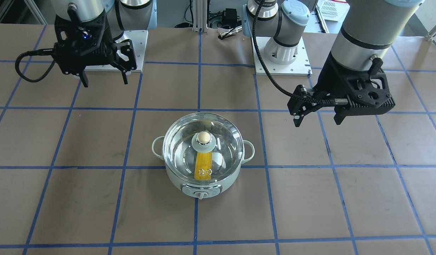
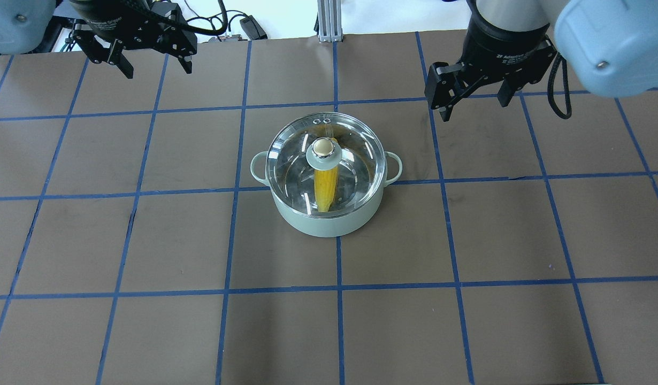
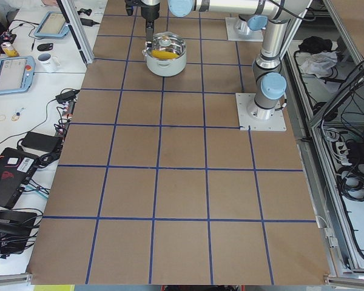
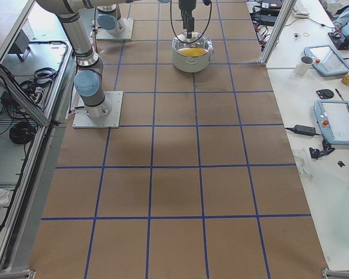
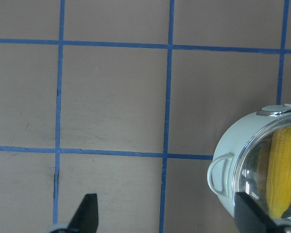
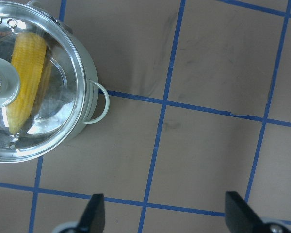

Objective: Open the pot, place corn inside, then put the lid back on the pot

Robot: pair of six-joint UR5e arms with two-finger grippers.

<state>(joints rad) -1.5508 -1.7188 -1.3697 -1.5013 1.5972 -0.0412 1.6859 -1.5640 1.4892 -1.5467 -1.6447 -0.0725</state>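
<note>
The mint-green pot [image 1: 175,181] stands mid-table with the glass lid [image 1: 223,141] seated on it. The yellow corn [image 1: 202,163] lies inside, under the lid. In the overhead view the pot [image 2: 329,225], lid [image 2: 361,155] and corn [image 2: 325,187] look the same. My left gripper [image 1: 317,122] [image 2: 159,71] is open and empty, raised to one side of the pot. My right gripper [image 1: 105,83] [image 2: 474,109] is open and empty, raised on the other side. The left wrist view shows its gripper [image 5: 167,216], the pot [image 5: 233,145] and corn [image 5: 283,165]. The right wrist view shows its gripper [image 6: 166,213], the lid [image 6: 53,121] and corn [image 6: 26,63].
The table is brown paper with a blue tape grid. Both arm bases [image 1: 281,53] [image 1: 131,42] stand at the robot's edge of the table. Side benches hold tablets [image 3: 11,73] [image 4: 337,119], a mug [image 3: 47,60] and cables.
</note>
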